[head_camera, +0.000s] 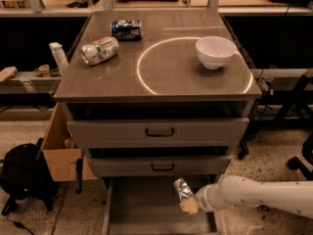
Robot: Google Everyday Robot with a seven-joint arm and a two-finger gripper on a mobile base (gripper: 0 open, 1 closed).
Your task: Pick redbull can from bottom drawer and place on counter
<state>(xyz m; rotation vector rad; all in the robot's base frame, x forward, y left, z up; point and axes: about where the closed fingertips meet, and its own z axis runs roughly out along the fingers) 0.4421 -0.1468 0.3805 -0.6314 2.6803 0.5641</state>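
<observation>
Gripper [187,202] low, centre-right, over open bottom drawer [142,209]. Claw clamped on redbull can [182,188]; can tilted, top leaning left, held above drawer floor. White arm [264,195] comes in from right. Counter [171,82]: white bowl [215,51] inside circle, dented can [100,50] & dk blue can [126,29] lying back left.

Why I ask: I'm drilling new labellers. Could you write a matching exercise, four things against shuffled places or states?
1. redbull can
2. white bowl
3. dark blue can
4. hand

A. lying farthest back on the counter
B. over the open bottom drawer, right side, gripping a can
C. tilted, held off the drawer
D. upright within the white circle

Pairs: 1-C, 2-D, 3-A, 4-B.
</observation>
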